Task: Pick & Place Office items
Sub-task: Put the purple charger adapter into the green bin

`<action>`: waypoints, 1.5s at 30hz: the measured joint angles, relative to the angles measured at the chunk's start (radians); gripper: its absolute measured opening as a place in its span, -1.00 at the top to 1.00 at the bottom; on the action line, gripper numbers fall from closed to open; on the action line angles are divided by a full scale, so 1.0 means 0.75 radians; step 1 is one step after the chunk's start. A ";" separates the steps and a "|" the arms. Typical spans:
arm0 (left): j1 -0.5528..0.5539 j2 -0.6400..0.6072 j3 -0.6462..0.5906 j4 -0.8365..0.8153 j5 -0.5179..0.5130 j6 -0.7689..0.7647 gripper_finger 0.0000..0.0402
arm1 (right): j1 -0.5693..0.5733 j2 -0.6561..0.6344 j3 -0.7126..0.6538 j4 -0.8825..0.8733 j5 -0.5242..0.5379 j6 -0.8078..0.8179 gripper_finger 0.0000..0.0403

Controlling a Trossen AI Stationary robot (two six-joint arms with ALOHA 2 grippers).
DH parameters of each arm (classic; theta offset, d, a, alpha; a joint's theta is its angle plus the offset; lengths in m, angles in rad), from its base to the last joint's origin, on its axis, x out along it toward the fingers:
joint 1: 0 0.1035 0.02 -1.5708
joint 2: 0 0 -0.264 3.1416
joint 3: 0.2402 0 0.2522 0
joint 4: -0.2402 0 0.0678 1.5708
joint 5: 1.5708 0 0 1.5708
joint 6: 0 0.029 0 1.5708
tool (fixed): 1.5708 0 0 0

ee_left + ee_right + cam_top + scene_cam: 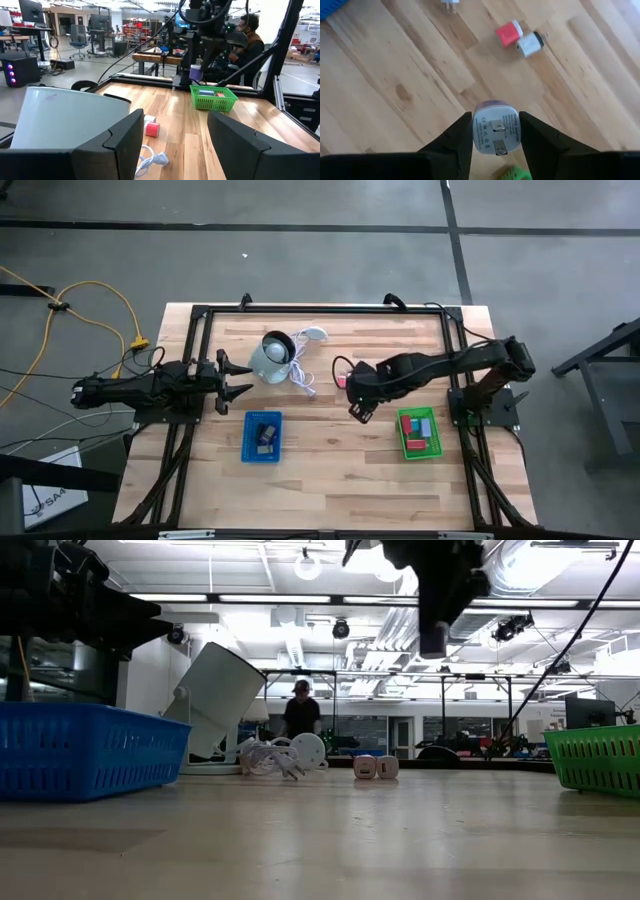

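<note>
Right tool pinching a pale plug block, prongs facing the wrist camera, held above the counter just beside the green tray. Looks mid-carry: lifted clear so it can go over the tray wall and drop in. Red block and white block lie touching on the counter, not yet picked. Left tool waits with fingers spread near the grey round object, short of the blue tray.

table: pale wood planks, smooth matt
green tray: plastic mesh
held white block: glossy plastic
</note>
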 joint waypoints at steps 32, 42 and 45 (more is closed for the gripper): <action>0.000 0.000 0.000 0.009 0.000 0.000 -0.06 | 0.652 -0.284 -0.487 -0.100 0.012 1.324 0.34; 0.000 0.000 0.000 0.008 -0.001 0.000 -0.06 | 0.769 -0.213 -0.487 -0.177 -0.077 1.572 0.34; 0.000 0.000 0.000 0.008 0.000 0.000 -0.06 | 0.794 -0.193 -0.486 -0.183 -0.105 1.624 0.34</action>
